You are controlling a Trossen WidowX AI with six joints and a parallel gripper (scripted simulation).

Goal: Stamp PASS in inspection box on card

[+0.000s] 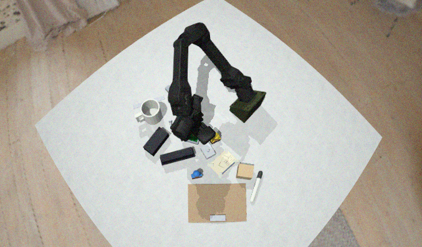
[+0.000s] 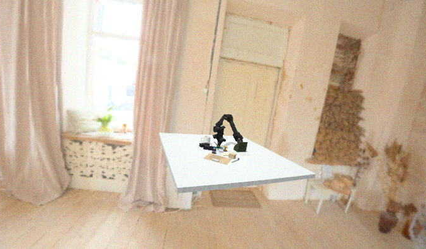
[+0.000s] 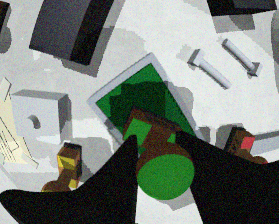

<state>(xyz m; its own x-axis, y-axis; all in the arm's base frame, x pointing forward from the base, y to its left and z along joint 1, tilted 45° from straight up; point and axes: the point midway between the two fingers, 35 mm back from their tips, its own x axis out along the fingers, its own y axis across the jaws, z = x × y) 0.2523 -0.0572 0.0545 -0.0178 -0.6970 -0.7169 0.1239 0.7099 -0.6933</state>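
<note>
My gripper (image 3: 156, 139) is shut on a brown stamp with a round green knob (image 3: 165, 176). The stamp is over the near part of the green ink pad (image 3: 155, 75) (image 1: 194, 138), which has a pale rim. Whether its face touches the pad cannot be told, as the face is hidden. The cream card (image 1: 215, 165) (image 3: 0, 107) with a printed outline lies beside a pale grey square block (image 1: 208, 151) (image 3: 50, 111), at the left in the wrist view. The print on the card is too small to read.
A yellow stamp (image 1: 215, 137) (image 3: 67, 162) and a red stamp (image 3: 239, 141) stand either side of the gripper. Two black blocks (image 1: 156, 141) (image 1: 177, 156), a mug (image 1: 151, 111), two bolts (image 3: 212, 71) (image 3: 241, 55), a blue stamp (image 1: 196, 173), a tan block (image 1: 245, 171) and a marker (image 1: 255, 188) are around.
</note>
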